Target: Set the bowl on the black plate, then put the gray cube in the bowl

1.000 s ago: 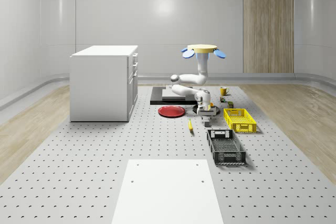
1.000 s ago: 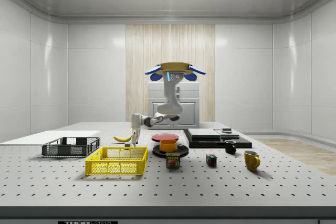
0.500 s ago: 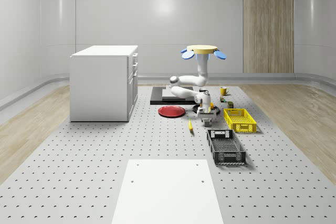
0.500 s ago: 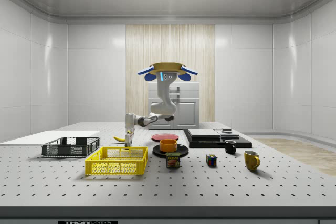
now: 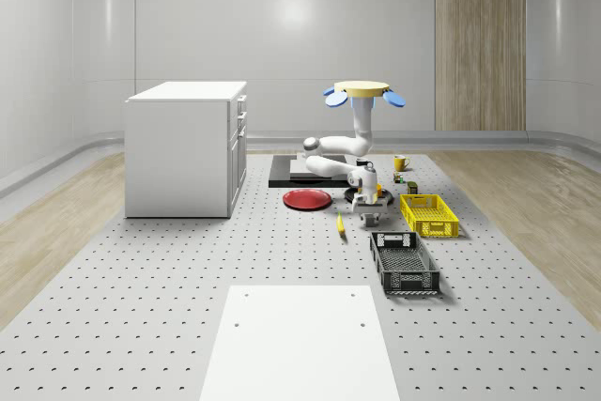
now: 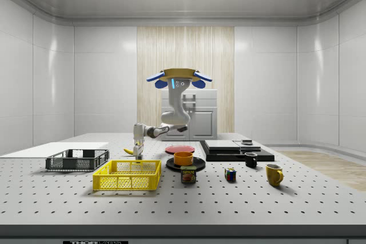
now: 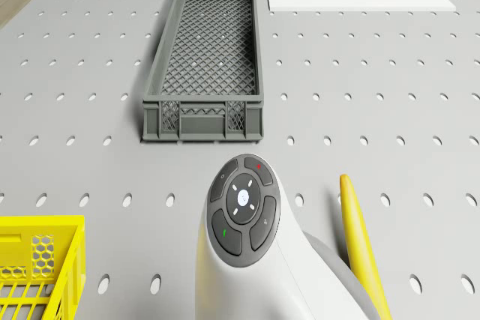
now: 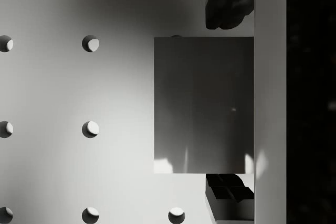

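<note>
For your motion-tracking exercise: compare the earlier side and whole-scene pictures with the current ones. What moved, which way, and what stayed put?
In the side view the drone has drifted toward that view's left, and the arm's end effector has shifted left with it and come lower, near the banana. In the wrist view it is over the gray cube. The orange bowl on the black plate, and both crates, stayed put.

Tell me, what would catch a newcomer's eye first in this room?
Probably the drone, with its yellow disc and blue rotors, hovering above the perforated table in front of the white cabinet. Its white arm bends down so the hand hangs low beside the banana, straddling a gray cube. In the side view, an orange bowl sits on a black plate behind the yellow basket.
</note>
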You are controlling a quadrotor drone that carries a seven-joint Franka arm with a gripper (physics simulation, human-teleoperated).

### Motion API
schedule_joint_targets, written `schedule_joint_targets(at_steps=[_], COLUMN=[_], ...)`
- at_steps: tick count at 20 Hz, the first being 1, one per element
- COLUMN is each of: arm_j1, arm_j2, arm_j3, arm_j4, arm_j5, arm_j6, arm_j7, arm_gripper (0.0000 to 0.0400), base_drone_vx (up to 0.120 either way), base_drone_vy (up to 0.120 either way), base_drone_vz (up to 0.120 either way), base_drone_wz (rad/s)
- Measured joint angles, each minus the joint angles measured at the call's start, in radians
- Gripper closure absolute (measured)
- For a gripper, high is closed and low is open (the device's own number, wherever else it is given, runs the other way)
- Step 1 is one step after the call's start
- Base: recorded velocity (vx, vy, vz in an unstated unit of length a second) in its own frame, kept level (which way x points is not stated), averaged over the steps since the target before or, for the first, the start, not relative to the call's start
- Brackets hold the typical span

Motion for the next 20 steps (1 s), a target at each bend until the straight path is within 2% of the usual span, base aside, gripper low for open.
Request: schedule_joint_targets(at_steps=[5,8,11,16,20], arm_j1=[-0.003,-0.004,-0.003,0.001,0.009], arm_j2=[0.003,0.005,0.006,0.008,0.008], arm_j3=[-0.021,-0.026,-0.029,-0.014,0.021], arm_j4=[0.009,0.011,0.012,0.005,-0.01], arm_j5=[-0.02,-0.025,-0.028,-0.015,0.017], arm_j6=[0.008,0.009,0.008,-0.002,-0.019], arm_j7=[-0.001,-0.002,-0.003,-0.003,-0.003], arm_gripper=[0.0,0.0073,0.0114,0.014,0.0146], base_drone_vx=[0.0,0.0,0.0,0.0,0.0], base_drone_vy=[0.0,0.0,0.0,0.0,0.0], base_drone_vz=[0.0,0.0,0.0,0.008,0.12], base_drone_wz=[0.0,0.0,0.0,0.0,0.0])
